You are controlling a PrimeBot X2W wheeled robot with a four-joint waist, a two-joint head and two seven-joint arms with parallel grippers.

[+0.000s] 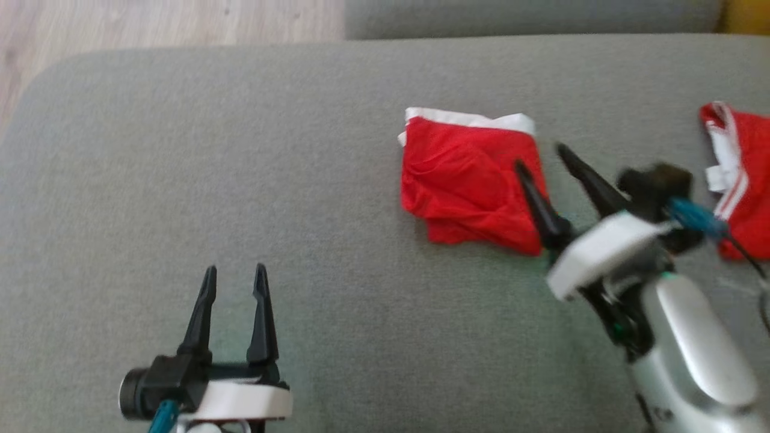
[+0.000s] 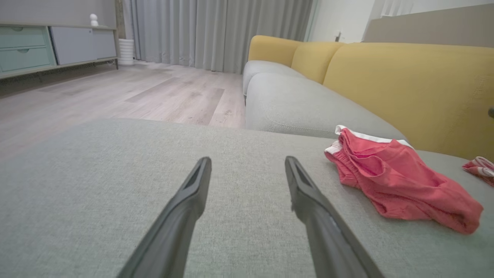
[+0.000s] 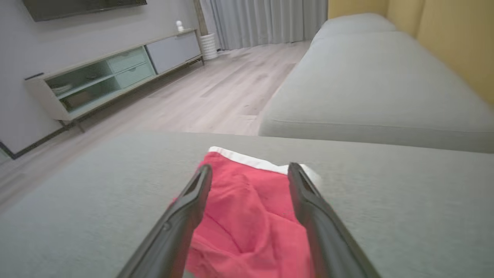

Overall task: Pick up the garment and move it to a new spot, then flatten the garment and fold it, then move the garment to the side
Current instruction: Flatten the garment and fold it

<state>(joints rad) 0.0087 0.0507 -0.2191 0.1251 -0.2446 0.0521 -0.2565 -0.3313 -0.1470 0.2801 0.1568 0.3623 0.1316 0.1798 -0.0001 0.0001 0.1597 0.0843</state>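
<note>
The garment (image 1: 466, 180) is a folded red piece with a white band along its far edge, lying on the grey sofa cushion (image 1: 240, 150). It also shows in the left wrist view as a rumpled red garment (image 2: 389, 177) to the right of the fingers. My right gripper (image 1: 538, 157) hovers open over the garment's right edge, and its wrist view has the garment (image 3: 247, 216) between the spread fingers, nothing gripped. My left gripper (image 1: 234, 273) stands open and empty at the lower left, well away from the garment.
A second red-and-white garment (image 1: 737, 174) lies at the cushion's right edge. Yellow sofa backrests (image 2: 405, 81) rise behind. Wooden floor (image 1: 150, 21) lies beyond the cushion's far left edge, with a low sideboard (image 3: 115, 73) and curtains further off.
</note>
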